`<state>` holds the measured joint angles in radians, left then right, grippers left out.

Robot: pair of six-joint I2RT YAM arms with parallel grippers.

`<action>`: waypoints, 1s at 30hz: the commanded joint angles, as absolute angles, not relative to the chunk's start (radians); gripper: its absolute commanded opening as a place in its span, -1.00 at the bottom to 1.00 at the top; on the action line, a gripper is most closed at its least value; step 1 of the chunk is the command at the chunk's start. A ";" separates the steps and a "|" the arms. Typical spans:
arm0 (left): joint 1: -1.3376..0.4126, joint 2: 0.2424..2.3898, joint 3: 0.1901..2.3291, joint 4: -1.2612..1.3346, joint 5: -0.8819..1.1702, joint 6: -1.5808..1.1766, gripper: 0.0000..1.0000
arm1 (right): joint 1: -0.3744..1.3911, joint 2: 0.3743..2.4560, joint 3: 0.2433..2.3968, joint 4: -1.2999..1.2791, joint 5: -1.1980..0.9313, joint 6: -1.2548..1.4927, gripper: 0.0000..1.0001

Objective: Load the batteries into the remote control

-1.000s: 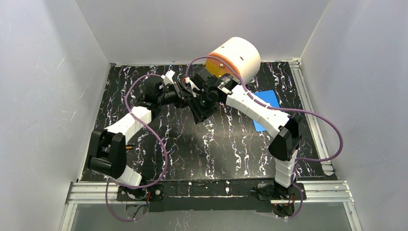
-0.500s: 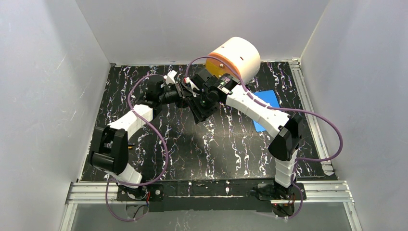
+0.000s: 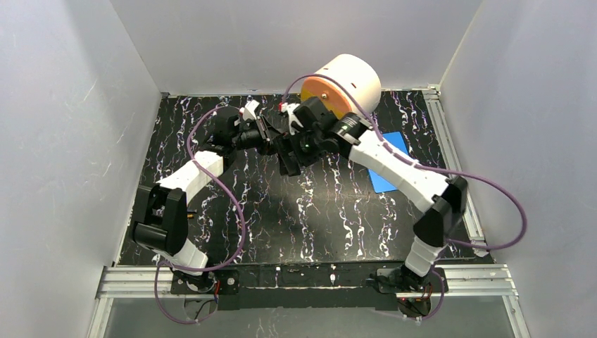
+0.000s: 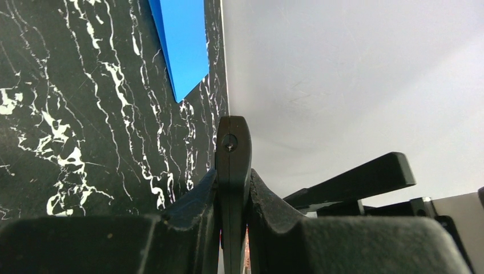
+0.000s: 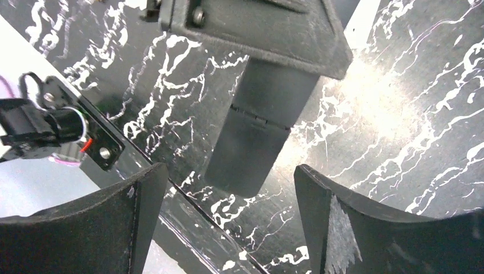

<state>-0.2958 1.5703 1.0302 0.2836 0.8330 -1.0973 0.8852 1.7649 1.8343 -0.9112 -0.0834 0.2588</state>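
The left tool (image 4: 233,185) was clamped tight on one end of a slim dark grey plastic remote control (image 5: 259,131), holding it over the black white-veined surface (image 3: 317,218) near the middle of its far edge. The right tool (image 5: 228,177) faced the remote's free end, fingers spread wide apart. A white cylinder with an orange face (image 3: 345,84) lay at the far edge, and a flat blue sheet (image 3: 391,165) lay toward the right edge.

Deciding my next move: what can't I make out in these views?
- Batteries: only partly visible beside the left arm; top view, the arms block the middle.
- Slim black remote: left wrist view shows only its edge, clamped in the left gripper; whether it's loaded is hidden.
- White drum with orange end: interior hidden by its wall, top view.
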 commanded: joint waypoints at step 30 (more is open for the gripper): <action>-0.303 1.370 1.113 0.513 0.601 -1.598 -1.00 | 0.818 1.221 0.967 0.457 0.163 1.229 0.52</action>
<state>-0.2966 1.4216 1.1152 0.4507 0.6334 -1.5322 0.8181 1.1976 0.9360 0.3176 0.1978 1.1774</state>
